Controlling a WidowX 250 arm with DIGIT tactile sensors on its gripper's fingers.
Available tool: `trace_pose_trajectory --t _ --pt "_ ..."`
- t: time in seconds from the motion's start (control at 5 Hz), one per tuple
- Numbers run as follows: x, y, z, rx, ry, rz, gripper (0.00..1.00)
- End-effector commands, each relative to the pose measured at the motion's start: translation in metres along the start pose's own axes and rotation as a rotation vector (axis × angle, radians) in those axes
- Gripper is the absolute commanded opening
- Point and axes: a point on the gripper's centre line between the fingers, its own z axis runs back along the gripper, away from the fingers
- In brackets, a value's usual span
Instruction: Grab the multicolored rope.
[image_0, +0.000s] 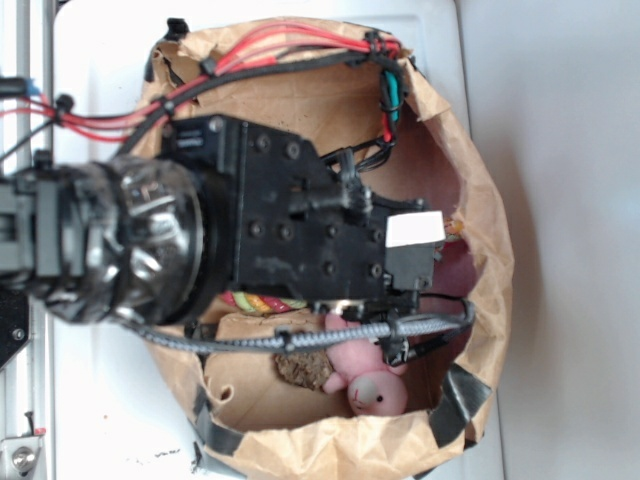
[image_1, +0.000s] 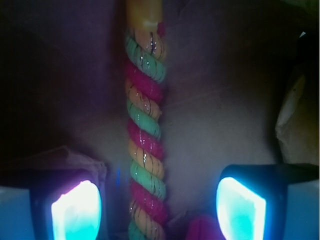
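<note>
Down the wrist frame's centre: multicolored rope running top to bottom | gripper spread wide, fingers flanking rope, not touching | paper bag surrounds arm

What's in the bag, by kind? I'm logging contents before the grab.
Rope: 1
Pink plush toy: 1
Brown lump: 1
Total: 3 visible; the arm hides much of the bag.

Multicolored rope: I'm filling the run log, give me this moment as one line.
end effector: open, astride | multicolored rope: between fingers, ungrasped | site: paper bag
</note>
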Motion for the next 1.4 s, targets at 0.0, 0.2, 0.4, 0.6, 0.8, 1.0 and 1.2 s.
trace_pose_trajectory --t 0.0,0.2,0.4,0.6,0.8,1.0,1.2 --pt "0.018 -0.010 0.014 -0.032 -0.051 -0.001 1.00" --pt "0.031 -0.002 -0.002 -0.046 -0.098 0.022 1.00" --pt "0.044 0.004 -0.013 -0.059 -0.150 0.043 1.00" --pt "0.049 0.003 -0.012 -0.102 -0.173 0.045 1.00" --pt "0.044 0.003 -0.013 -0.101 -0.190 0.027 1.00" --pt "0.038 0.004 -0.013 -0.078 -0.207 0.037 0.00" --pt "0.033 0.005 -0.009 -0.079 -0.225 0.037 0.00"
